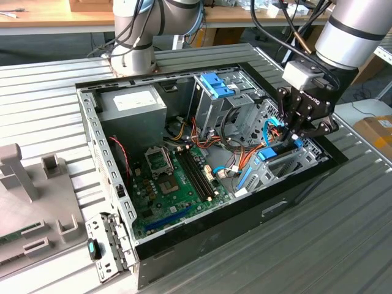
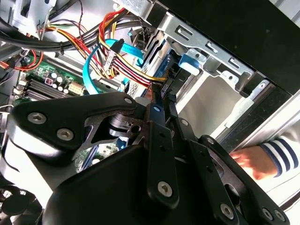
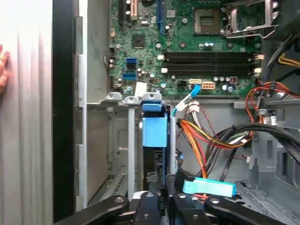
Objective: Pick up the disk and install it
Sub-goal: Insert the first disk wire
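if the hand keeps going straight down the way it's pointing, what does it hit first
Most likely the disk, standing on edge in its bay right under the hand. How much gap is left between them is hard to judge.

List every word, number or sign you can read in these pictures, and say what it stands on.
White label on the power supply: too small to read.
White print on the end effector: too small to read.
Markings on the motherboard: blurred, unreadable.
No text reads clearly.
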You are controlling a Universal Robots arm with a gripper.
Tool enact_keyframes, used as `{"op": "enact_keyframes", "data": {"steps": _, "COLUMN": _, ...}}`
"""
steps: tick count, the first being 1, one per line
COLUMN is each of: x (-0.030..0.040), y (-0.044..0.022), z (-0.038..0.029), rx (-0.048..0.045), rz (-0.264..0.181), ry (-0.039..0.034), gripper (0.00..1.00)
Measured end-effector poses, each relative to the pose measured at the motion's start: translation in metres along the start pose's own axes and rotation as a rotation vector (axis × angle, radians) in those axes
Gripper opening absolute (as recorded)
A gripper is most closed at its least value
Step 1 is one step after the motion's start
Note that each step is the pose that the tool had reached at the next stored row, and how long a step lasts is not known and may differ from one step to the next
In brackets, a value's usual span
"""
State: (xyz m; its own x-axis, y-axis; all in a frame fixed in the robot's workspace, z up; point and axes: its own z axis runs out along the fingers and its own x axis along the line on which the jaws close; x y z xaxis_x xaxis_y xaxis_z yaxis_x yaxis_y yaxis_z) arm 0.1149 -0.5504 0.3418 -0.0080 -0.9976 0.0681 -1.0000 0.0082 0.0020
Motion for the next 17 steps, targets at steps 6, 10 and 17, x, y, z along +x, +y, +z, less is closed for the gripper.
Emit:
{"op": "enact_keyframes", "data": {"steps": 6, "x": 0.0009, "y": 0.0018, "z": 0.0009, "rx": -0.0002, "rz": 0.006, "ry": -0.0079, "gripper": 0.17}}
{"op": "enact_keyframes", "data": {"steps": 10, "x": 0.0018, "y": 0.0029, "z": 0.0006, "rx": -0.0007, "rz": 0.012, "ry": -0.0106, "gripper": 0.17}}
{"op": "enact_keyframes", "data": {"steps": 17, "x": 0.0027, "y": 0.0029, "z": -0.0064, "rx": -0.0014, "rz": 0.028, "ry": -0.0117, "gripper": 0.17}}
